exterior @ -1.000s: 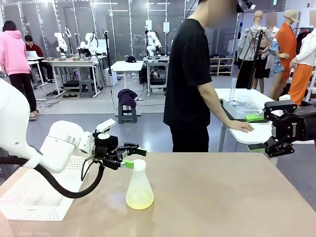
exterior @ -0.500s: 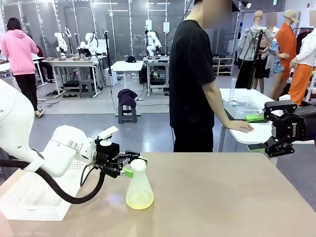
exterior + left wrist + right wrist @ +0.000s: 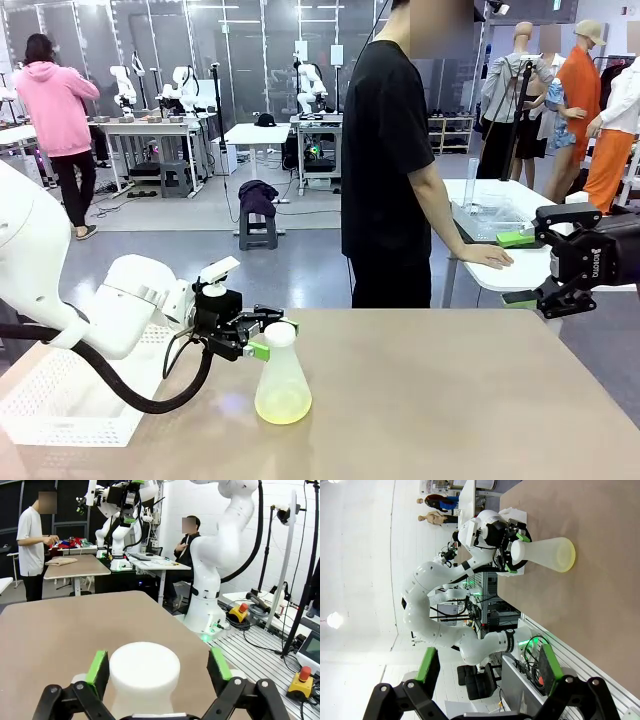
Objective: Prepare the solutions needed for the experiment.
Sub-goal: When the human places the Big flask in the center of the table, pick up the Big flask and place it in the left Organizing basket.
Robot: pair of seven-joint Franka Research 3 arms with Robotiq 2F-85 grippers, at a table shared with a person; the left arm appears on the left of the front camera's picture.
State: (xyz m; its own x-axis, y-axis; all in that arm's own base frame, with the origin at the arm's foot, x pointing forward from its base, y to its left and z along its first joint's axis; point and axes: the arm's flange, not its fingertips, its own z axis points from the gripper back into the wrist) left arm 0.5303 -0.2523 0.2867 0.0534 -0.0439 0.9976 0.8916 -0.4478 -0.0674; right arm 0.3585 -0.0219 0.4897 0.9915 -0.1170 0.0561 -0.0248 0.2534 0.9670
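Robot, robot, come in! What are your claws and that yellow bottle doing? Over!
Left end effector open, straddling flask neck. Right end effector open, empty, off table's far right. Flask upright, pale yellow liquid at the bottom. Nothing blocking.

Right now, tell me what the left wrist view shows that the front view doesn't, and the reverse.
Left wrist view alone: the left gripper seen along its own fingers, open, its green pads on either side of the flask neck with a gap on each side.

Front view alone: the pale yellow liquid at the flask's bottom, the white perforated tray, the right gripper open and raised at the table's right edge, and the person in black.

Both: the left gripper straddling the flask neck, and the tan table.
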